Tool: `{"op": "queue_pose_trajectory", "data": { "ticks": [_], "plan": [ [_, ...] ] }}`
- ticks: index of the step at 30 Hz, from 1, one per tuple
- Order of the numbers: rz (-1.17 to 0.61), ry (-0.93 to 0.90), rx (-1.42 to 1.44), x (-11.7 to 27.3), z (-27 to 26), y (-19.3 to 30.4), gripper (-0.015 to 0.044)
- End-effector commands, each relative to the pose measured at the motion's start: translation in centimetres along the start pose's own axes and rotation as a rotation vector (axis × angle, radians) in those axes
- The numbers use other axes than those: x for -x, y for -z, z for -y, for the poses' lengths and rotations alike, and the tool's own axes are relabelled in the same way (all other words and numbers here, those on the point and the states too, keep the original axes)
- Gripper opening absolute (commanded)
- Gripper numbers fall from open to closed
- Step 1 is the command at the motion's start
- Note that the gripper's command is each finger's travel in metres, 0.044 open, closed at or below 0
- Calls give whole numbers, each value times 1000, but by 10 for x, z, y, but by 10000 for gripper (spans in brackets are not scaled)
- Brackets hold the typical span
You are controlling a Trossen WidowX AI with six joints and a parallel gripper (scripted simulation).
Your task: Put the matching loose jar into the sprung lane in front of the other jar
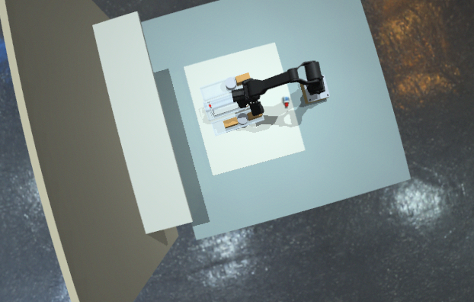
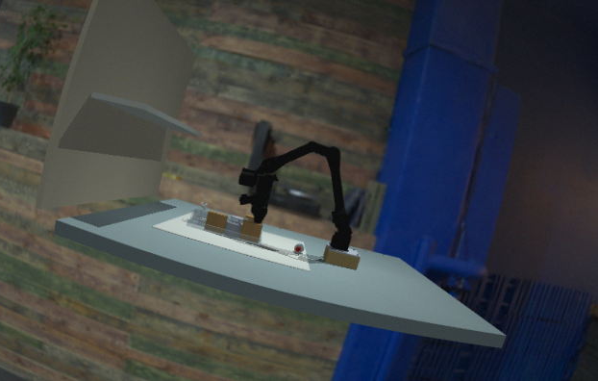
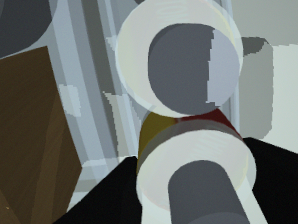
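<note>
In the wrist view my gripper (image 3: 190,157) (image 2: 259,220) is shut on a jar (image 3: 200,142) with a pale rim and grey top; yellow and red show on its side. A second jar (image 3: 132,60), with a pale rim and grey top, stands just beyond it, between clear lane walls (image 3: 102,125). The two look very close; whether they touch I cannot tell. The second jar's side colours, the pusher plate, the front stop and the held jar's base are hidden. In the top view the arm covers the held jar; a small red mark (image 1: 209,105) shows at the rack's far end.
Wooden blocks (image 1: 230,123) (image 1: 242,78) (image 2: 216,221) (image 3: 37,130) and grey-topped jars (image 1: 230,83) (image 1: 242,119) stand in the side lanes. A small red, white and blue thing (image 1: 286,101) (image 2: 298,248) lies between rack and arm base. A shelf (image 1: 142,122) (image 2: 143,110) overhangs beyond the rack.
</note>
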State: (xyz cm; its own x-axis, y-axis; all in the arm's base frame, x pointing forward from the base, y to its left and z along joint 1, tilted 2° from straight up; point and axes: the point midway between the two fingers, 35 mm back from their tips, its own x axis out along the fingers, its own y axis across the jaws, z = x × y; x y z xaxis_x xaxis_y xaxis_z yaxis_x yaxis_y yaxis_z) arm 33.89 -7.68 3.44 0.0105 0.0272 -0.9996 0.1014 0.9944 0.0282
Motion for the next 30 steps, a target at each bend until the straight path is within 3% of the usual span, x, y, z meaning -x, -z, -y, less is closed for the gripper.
{"op": "queue_pose_trajectory", "data": {
  "ticks": [1,30],
  "plan": [
    [32,1,-3,0,0,-7,0],
    [32,1,-3,-9,0,-6,0]
  ]
}}
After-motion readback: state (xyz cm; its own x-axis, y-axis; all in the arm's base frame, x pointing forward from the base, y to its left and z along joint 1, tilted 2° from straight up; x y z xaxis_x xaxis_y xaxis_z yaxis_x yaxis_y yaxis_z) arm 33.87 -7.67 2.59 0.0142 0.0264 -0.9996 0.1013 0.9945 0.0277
